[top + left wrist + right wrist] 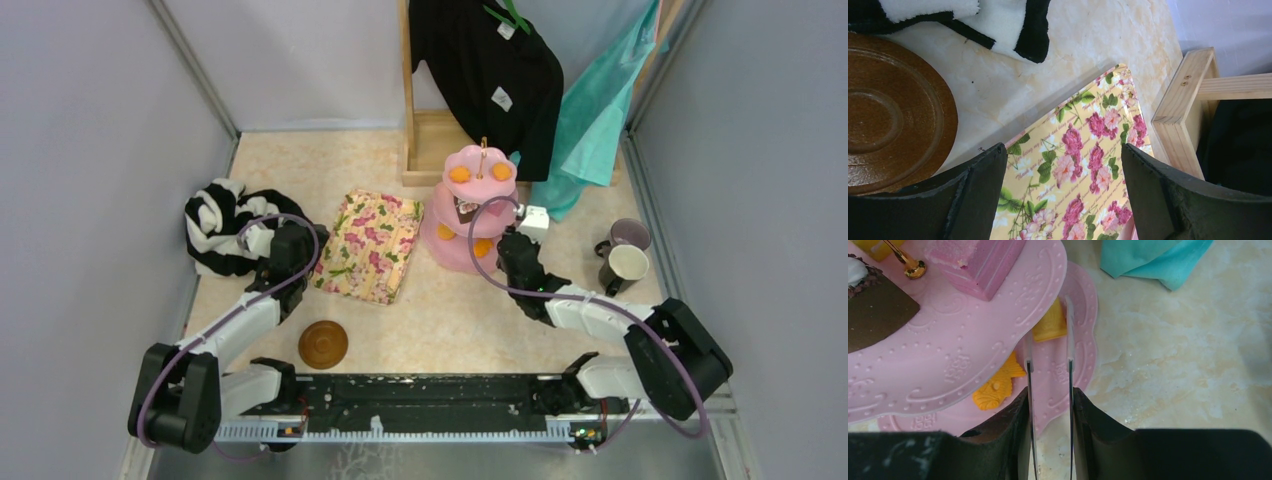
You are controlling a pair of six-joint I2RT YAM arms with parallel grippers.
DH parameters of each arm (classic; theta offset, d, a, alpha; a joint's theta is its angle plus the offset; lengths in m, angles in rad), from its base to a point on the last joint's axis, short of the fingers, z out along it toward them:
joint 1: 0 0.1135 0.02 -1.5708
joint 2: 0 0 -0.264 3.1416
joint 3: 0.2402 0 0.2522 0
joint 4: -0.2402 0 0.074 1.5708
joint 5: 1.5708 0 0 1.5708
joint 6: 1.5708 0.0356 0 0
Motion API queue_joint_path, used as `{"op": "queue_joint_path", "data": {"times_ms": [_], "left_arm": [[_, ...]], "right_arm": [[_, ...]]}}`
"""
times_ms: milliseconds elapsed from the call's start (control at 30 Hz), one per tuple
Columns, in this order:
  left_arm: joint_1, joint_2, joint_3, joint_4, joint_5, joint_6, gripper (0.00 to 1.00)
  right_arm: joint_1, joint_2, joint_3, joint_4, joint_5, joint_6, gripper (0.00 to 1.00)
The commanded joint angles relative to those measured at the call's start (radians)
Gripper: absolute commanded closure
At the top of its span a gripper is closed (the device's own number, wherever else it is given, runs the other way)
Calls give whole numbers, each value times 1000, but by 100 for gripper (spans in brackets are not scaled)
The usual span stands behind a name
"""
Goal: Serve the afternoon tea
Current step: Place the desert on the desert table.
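Right gripper (1048, 347): enters from 6 o'clock; black fingers (1098, 445) carry thin clear tips pointing to 12 o'clock, a narrow gap between them with the yellow pastry in it, over the lower tier's rim.
Cake stand (963, 355): pink, embossed; one wide tier fills 9 to 11 o'clock, and a lower tier shows beneath it.
Gold post (908, 262): on the wide tier, at 11 o'clock.
Pink cake slice (980, 267): on the wide tier, 3 o'clock of the post.
Brown slice (873, 315): white-topped, at 9 o'clock.
Orange fish-shaped pastry (993, 387): on the lower tier, half under the wide tier.
Yellow wedge pastry (1050, 322): on the lower tier, in the gap.
Teal cloth (1153, 260): at 1 o'clock.
Table (1173, 380): cream marbled, at 3 o'clock.
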Motion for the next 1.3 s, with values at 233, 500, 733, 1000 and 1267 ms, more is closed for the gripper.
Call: {"op": "queue_joint_path", "data": {"times_ms": [233, 500, 733, 1000, 1267], "left_arm": [[-7, -7, 12, 29, 0, 6, 11], [-7, -6, 13, 28, 6, 3, 11], [-7, -6, 12, 28, 6, 2, 11], [-7, -1, 14, 28, 5, 1, 11], [-7, 1, 15, 27, 0, 2, 11]], "right_arm": [[-21, 54, 90, 24, -8, 24, 72], [-21, 37, 87, 0, -5, 27, 65], [-21, 38, 80, -1, -12, 37, 66], [-21, -8, 66, -9, -12, 31, 67], [-20, -83, 47, -30, -8, 27, 70]]}}
